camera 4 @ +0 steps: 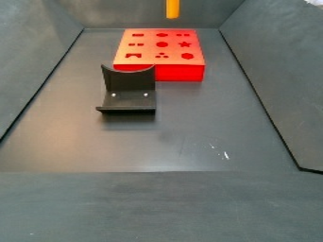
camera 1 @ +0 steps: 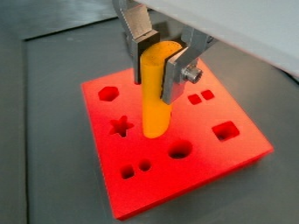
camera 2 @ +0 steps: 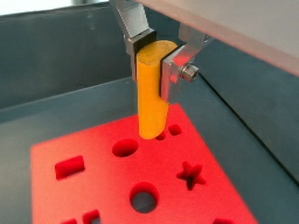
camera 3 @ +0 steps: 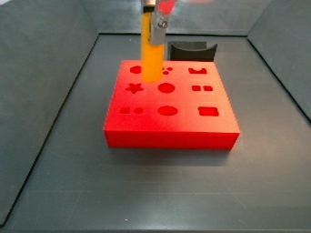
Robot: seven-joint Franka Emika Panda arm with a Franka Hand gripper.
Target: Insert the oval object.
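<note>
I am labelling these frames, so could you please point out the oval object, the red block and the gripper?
oval object (camera 1: 156, 96), a wrist view, middle of the orange-yellow shaft.
red block (camera 3: 183, 102), a side view, bare top face between holes.
gripper (camera 2: 156, 54), a wrist view, midway between fingertips, shut on the peg's upper end.

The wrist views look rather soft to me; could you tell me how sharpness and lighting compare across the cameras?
In both wrist views the gripper and oval object are soft-edged, and the red block glows oversaturated. In a side view the holes look crisper; the floor shows faint glare.
</note>
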